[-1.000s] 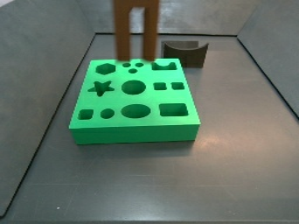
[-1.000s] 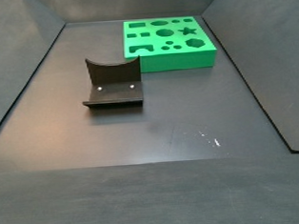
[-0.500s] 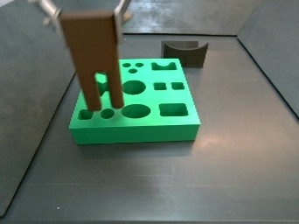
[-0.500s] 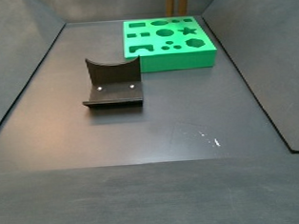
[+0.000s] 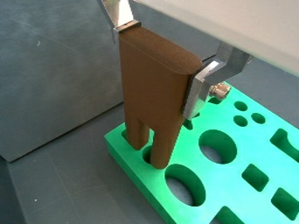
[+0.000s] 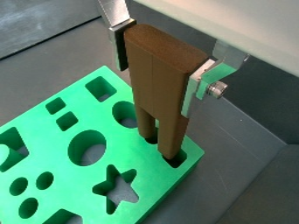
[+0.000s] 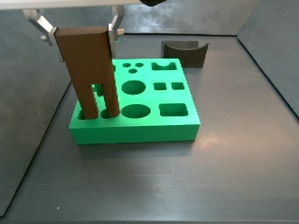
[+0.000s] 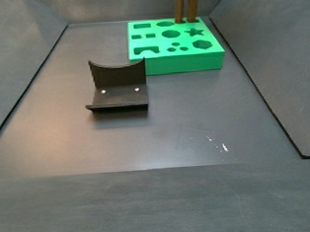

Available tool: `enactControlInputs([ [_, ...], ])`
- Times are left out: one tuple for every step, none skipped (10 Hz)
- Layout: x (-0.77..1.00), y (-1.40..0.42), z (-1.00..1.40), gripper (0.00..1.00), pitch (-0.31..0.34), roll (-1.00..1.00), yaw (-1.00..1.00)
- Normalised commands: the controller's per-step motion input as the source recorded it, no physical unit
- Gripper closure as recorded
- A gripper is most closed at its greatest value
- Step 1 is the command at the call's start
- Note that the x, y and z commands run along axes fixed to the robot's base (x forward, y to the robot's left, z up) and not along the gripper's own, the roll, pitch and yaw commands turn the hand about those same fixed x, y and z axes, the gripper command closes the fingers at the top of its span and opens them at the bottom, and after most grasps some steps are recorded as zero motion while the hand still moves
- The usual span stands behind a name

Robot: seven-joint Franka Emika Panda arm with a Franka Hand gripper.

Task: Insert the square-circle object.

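Note:
The square-circle object (image 7: 89, 68) is a tall brown block with two prongs. My gripper (image 7: 79, 30) is shut on its upper end and holds it upright; the silver fingers (image 6: 200, 84) clamp its two sides in both wrist views. The gripper also shows in a wrist view (image 5: 163, 54), shut on the brown block (image 5: 156, 87). The prongs (image 6: 163, 144) reach down to two small holes at a corner of the green block (image 7: 140, 109), but their tips are not inside yet. In a side view only the brown block's lower part (image 8: 188, 3) shows, behind the green block (image 8: 175, 49).
The green block (image 6: 70, 166) has several other shaped holes: a star, circles, squares. The dark fixture (image 8: 117, 87) stands on the floor apart from the green block and also shows in a side view (image 7: 184, 52). Grey walls enclose the floor.
The gripper has carried the brown block from the far side to the green block's near-left corner and lowered it, so the prongs are now close to the holes.

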Motion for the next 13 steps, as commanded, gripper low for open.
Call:
enactControlInputs([
  [-0.37,0.04,-0.16,1.0,-0.021,0.0,-0.16],
  [-0.14,0.01,-0.27,1.0,-0.01,0.01,-0.11],
  [-0.31,0.01,-0.15,1.0,-0.007,0.0,-0.17],
  [-0.45,0.01,-0.06,1.0,-0.014,-0.01,-0.21],
  [-0.4,0.02,0.0,1.0,-0.013,-0.04,-0.21],
  [-0.09,0.02,-0.2,1.0,-0.011,0.0,-0.12],
  [-0.15,0.03,-0.23,1.0,-0.011,0.0,-0.11],
  [-0.37,0.04,-0.08,1.0,-0.021,-0.01,-0.18],
  [-0.37,0.02,-0.07,1.0,-0.02,-0.01,-0.19],
  [-0.21,0.04,-0.2,1.0,-0.009,0.01,-0.11],
  [-0.16,0.01,-0.26,1.0,-0.034,0.02,-0.06],
  [-0.23,0.0,-0.24,1.0,-0.034,0.0,-0.09],
  [-0.23,0.0,-0.24,1.0,-0.051,0.0,-0.09],
])
